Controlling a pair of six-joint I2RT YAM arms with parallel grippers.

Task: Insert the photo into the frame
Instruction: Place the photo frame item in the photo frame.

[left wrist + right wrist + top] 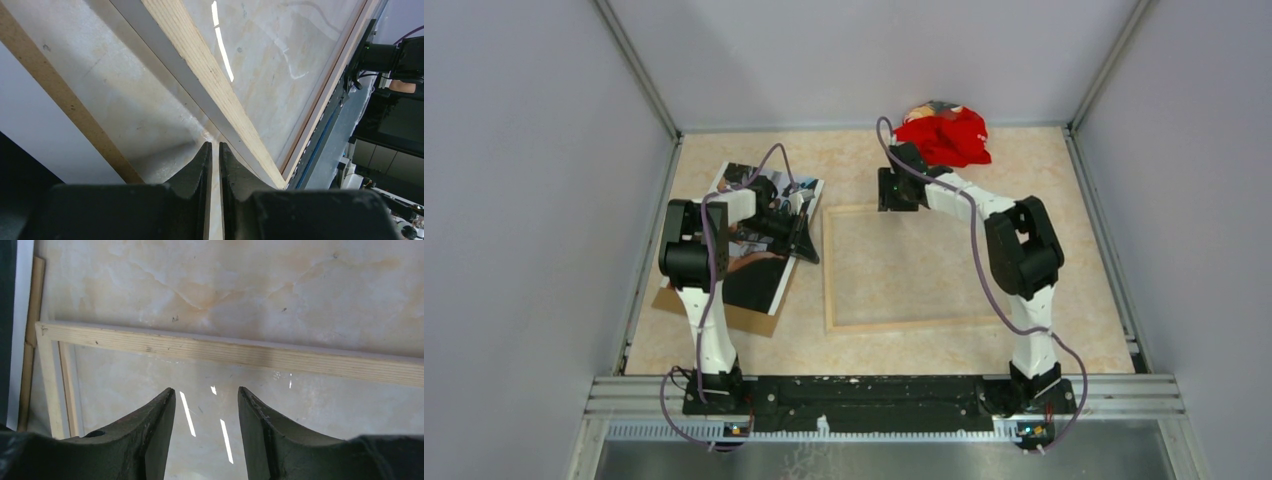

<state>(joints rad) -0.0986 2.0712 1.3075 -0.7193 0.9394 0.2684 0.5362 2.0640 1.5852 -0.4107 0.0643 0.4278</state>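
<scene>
1. Currently the large dark rectangular print of people (pixel 757 272) is lying picture-up on a plain brown board (pixel 746 321), just left of the thin-railed light wooden picture frame (pixel 906 325), which is lying wood-side up.
2. Meanwhile the left gripper (pixel 213 150) is hovering at the print's right edge, its jaws nearly together; whether it is gripping anything is unclear.
3. Opposite, the right gripper (pixel 206 394) is hanging half-spread over the frame's far rail, holding nothing.

Gripper (pixel 213 146) beside the frame (pixel 200 75)
Fingers at 6 o'clock, a thin slit apart; frame's wood rail runs 12 to 5 o'clock; brown strip (pixel 65 97) at 9.
</scene>
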